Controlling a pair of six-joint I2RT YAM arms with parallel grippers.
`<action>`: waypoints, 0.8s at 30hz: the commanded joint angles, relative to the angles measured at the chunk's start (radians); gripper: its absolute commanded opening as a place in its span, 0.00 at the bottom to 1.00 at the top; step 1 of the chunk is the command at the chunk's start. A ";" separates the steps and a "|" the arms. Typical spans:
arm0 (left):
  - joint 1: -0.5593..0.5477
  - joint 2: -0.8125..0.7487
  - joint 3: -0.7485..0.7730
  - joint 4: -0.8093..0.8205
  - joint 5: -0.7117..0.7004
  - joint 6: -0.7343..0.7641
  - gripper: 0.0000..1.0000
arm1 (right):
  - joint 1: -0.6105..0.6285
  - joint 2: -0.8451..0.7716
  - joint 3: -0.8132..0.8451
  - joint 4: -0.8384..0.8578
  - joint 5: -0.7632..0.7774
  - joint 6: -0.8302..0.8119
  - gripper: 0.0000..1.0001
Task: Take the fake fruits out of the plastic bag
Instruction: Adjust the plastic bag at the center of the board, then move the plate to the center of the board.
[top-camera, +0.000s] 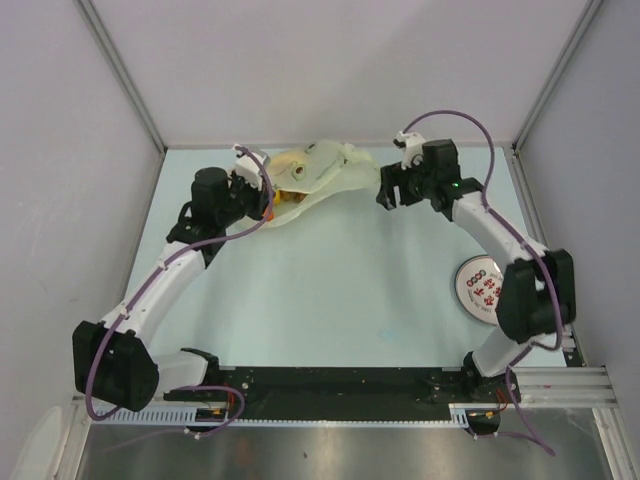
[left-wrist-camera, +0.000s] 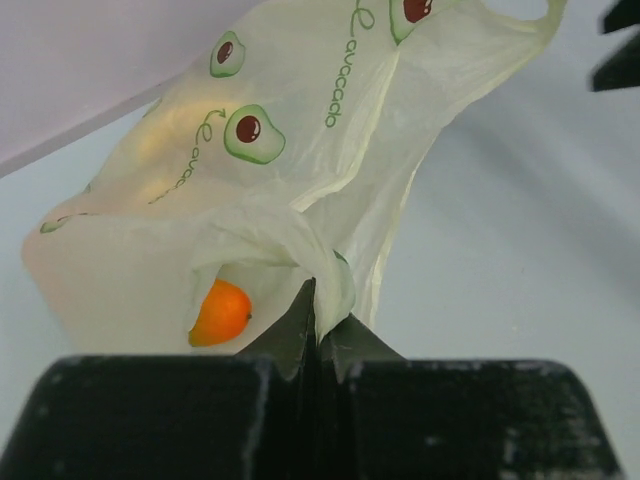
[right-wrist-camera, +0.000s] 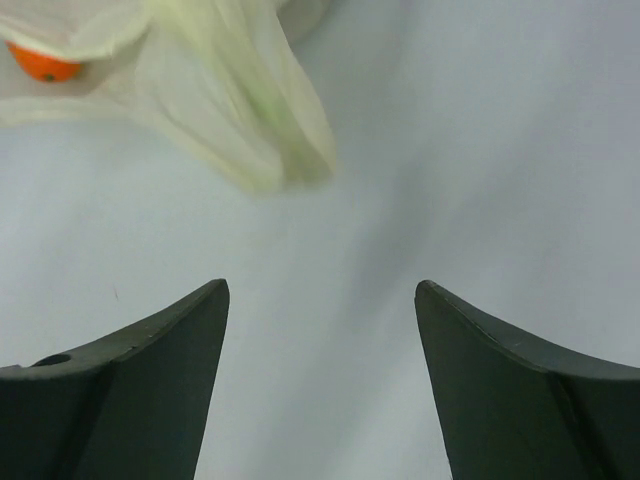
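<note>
The pale yellow-cream plastic bag (top-camera: 315, 172) with avocado prints lies at the far middle of the table. My left gripper (top-camera: 266, 200) is shut on an edge of the bag (left-wrist-camera: 330, 285) by its opening. An orange fruit (left-wrist-camera: 221, 312) shows inside the opening and also in the right wrist view (right-wrist-camera: 42, 63). A yellowish glow (left-wrist-camera: 175, 140) shows through the film; other yellow-brown fruits show in the opening from above. My right gripper (top-camera: 392, 190) is open and empty just right of the bag's end (right-wrist-camera: 265, 130), its fingertips (right-wrist-camera: 215, 300) above bare table.
A round white plate (top-camera: 482, 285) with red-green marks lies at the right, beside the right arm's elbow. Grey walls enclose the table on the left, back and right. A black rail with the arm bases runs along the near edge (top-camera: 330, 385).
</note>
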 joint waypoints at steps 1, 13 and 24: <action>0.006 -0.035 0.055 0.033 -0.046 -0.105 0.00 | -0.026 -0.231 -0.126 -0.268 0.173 -0.132 0.80; 0.007 -0.008 0.093 0.032 -0.077 -0.115 0.00 | -0.108 -0.319 -0.360 -0.490 0.314 -0.085 0.68; 0.007 -0.049 0.064 0.038 -0.128 -0.089 0.01 | -0.132 -0.179 -0.368 -0.523 0.500 0.068 0.63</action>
